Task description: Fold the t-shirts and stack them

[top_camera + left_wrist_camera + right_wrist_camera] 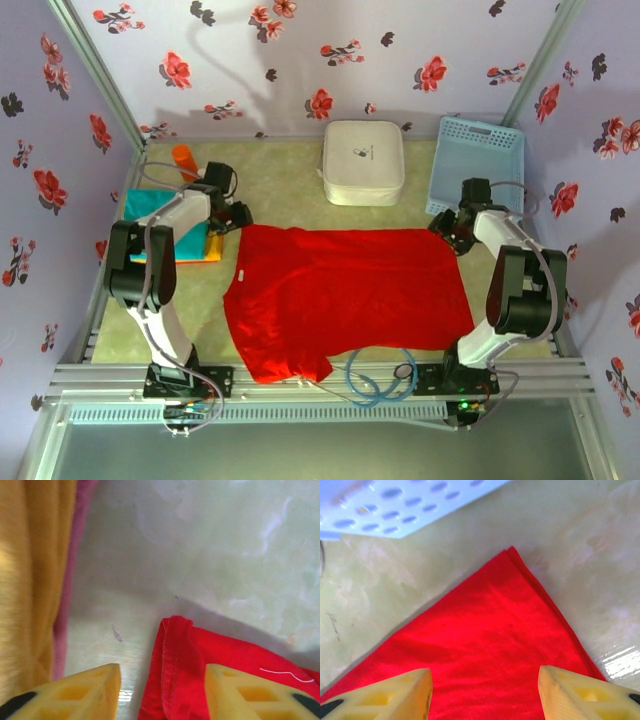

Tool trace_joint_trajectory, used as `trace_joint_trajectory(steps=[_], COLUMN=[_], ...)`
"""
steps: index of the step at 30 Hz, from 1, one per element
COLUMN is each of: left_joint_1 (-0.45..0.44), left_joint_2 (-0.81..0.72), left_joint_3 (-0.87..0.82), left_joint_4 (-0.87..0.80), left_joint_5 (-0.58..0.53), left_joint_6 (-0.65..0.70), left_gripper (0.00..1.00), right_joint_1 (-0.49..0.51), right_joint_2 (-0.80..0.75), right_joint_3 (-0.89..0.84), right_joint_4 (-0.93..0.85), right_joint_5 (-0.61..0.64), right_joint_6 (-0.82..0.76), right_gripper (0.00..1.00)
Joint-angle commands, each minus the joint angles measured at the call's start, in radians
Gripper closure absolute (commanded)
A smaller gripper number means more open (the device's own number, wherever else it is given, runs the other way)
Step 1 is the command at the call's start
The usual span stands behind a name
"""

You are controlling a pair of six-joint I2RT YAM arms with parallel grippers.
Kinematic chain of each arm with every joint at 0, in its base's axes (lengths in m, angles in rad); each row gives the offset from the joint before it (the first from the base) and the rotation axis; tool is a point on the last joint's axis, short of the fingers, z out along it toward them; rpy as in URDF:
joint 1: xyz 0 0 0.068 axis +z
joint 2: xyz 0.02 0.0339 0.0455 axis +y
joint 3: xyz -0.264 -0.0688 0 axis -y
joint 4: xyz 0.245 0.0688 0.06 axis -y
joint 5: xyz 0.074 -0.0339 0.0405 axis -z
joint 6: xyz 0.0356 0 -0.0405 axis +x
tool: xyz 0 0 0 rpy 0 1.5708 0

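Lilac walls [300,60] with red and black flowers around a pale green marbled tabletop [290,170]

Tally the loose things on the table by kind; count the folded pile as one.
Red shirt: 1
Folded pile: 1
Orange bundle: 1
White case: 1
Blue basket: 1
Total: 5

Centre: large bright red cloth t-shirt [345,290] lying flat, open air above.
Back: white rounded-square case [363,162] and light blue plastic lattice basket [478,158] block, slim gap between.
Left: teal-orange-yellow folded shirt pile [148,207] crowds the edge.
Back-left: orange bundle, bare greenish table [280,175] between it and the white case.
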Motion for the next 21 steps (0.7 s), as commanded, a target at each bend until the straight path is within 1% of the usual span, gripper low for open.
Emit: trace_joint_trajectory(steps=[1,3,4,5,9,10,13,21], left_joint_1=[-0.022,-0.026,-0.026,-0.025,-0.022,-0.015,0.007,0.054], left_joint_2=[0.056,0.076,0.086,0.095,0.105,0.105,0.111,0.176], left_joint_3=[0.008,0.008,0.013,0.018,0.042,0.052,0.094,0.242], left_joint_4=[0.005,0.012,0.011,0.009,-0.006,-0.013,-0.041,-0.106], left_joint_5=[0.023,0.021,0.02,0.014,-0.018,-0.026,-0.035,-0.036], left_joint_6=[-0.008,-0.027,-0.037,-0.042,-0.045,-0.043,-0.028,0.029], left_gripper=[0.59,0.66,0.71,0.79,0.96,0.98,1.0,1.0], right_joint_1=[0.021,0.037,0.047,0.056,0.089,0.095,0.104,0.111], right_joint_2=[0.034,0.061,0.075,0.089,0.145,0.16,0.199,0.298], right_joint_3=[-0.024,-0.024,-0.019,-0.014,0.03,0.047,0.088,0.192], right_joint_4=[-0.017,-0.009,-0.005,0.001,0.007,0.006,0.005,0.009], right_joint_5=[-0.001,0.006,0.01,0.013,0.023,0.027,0.034,0.043], right_joint_6=[-0.014,-0.012,-0.011,-0.008,0.007,0.01,0.02,0.043], right_gripper=[0.43,0.43,0.43,0.43,0.44,0.44,0.44,0.45])
